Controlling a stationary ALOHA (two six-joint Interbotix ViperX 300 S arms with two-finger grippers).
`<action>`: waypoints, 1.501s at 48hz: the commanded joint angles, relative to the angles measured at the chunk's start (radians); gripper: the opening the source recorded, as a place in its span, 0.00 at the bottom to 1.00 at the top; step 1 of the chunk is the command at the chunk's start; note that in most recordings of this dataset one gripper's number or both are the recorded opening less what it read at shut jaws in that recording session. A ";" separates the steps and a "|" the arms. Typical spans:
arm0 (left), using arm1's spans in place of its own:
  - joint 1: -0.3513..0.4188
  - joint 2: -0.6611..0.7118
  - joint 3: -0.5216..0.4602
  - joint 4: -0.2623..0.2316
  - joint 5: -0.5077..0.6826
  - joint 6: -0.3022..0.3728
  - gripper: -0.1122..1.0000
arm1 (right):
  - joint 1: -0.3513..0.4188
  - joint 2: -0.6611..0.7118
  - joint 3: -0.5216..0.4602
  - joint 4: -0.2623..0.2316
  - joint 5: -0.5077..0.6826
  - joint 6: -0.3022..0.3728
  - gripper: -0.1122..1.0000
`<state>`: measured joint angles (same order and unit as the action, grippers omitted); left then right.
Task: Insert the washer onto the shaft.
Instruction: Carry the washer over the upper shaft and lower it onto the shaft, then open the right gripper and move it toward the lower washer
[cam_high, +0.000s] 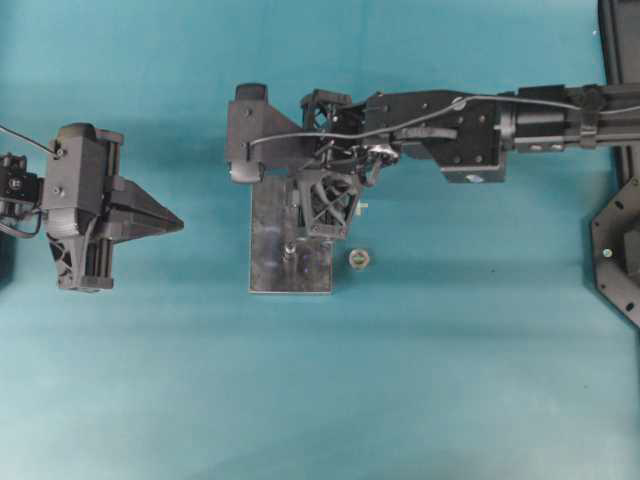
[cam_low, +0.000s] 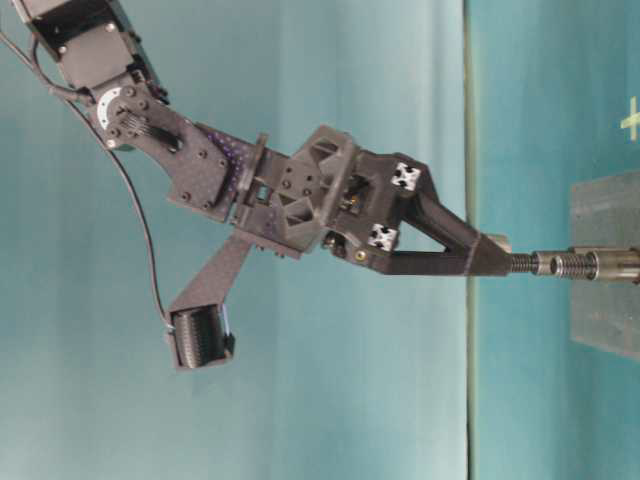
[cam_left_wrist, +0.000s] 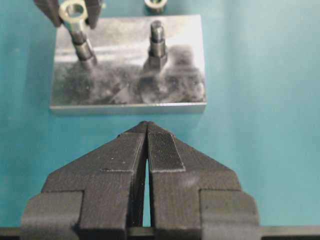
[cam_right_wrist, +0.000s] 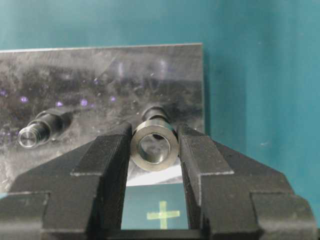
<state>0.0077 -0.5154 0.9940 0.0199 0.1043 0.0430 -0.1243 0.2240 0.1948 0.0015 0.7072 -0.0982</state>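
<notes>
The right gripper (cam_right_wrist: 154, 150) has its jaws closed on the washer (cam_right_wrist: 154, 145), held just above the tip of a shaft (cam_left_wrist: 82, 42) on the metal block (cam_left_wrist: 190, 55). If the hole sits off the shaft's axis, the washer could catch on the tip, tilt, or slip loose. The left gripper (cam_left_wrist: 146, 131) waits well apart on the desk's left side, jaws together and empty.

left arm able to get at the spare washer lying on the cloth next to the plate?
Probably not directly: the left gripper is shut, and the metal plate with its shafts, plus the right gripper over it, lies between it and the spare washer.
</notes>
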 joint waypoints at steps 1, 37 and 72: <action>0.000 -0.008 -0.011 0.003 -0.006 -0.002 0.10 | 0.005 -0.014 -0.028 0.002 -0.009 -0.011 0.39; 0.000 -0.008 -0.006 0.003 -0.008 -0.003 0.10 | 0.003 0.035 -0.091 0.002 0.072 0.008 0.39; 0.000 -0.012 0.000 0.003 -0.008 -0.006 0.10 | -0.015 -0.083 -0.020 0.014 0.092 0.058 0.93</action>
<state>0.0077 -0.5185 1.0002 0.0199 0.1043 0.0383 -0.1427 0.2163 0.1580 0.0169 0.7992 -0.0522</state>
